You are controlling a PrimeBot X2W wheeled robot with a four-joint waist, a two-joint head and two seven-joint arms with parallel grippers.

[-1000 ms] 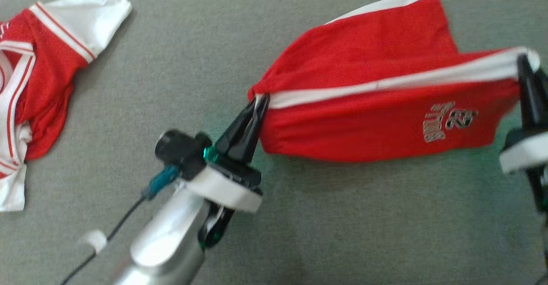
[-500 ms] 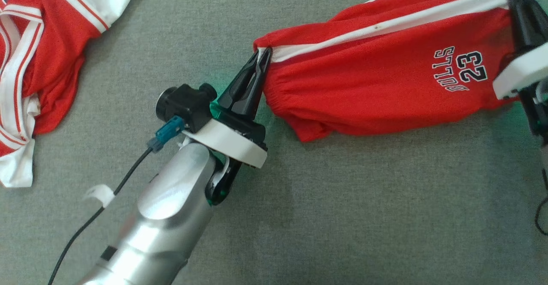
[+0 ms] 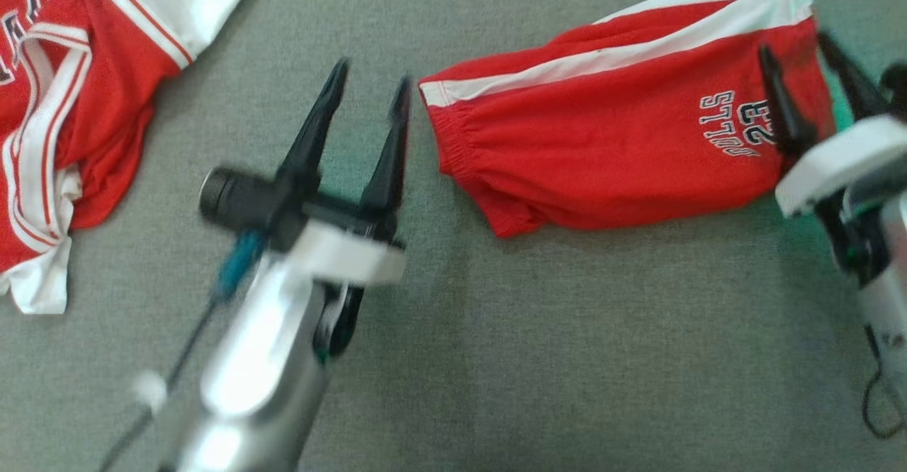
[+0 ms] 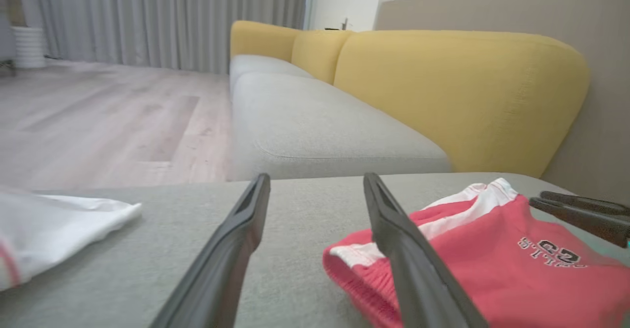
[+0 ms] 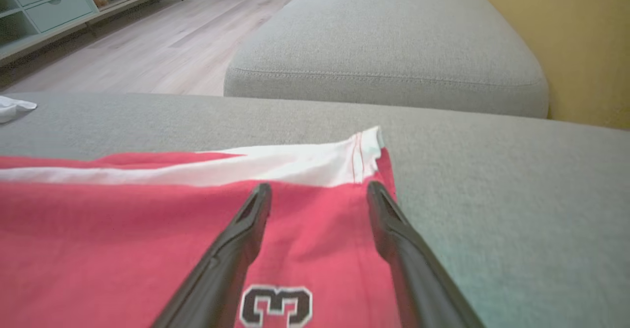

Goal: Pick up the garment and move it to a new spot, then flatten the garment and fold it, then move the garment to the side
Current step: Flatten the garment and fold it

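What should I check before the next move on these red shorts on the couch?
1. Left pincer open, off the shorts: ok.
2. Right pincer open, holding nothing: ok.
3. Right pincer clear of the cloth: cannot tell; it hangs over the leg end.
4. Shorts flat: not ok; the waistband end is bunched.
5. Jersey apart from the shorts: ok.
6. Bare seat on the robot's side of the shorts: ok.
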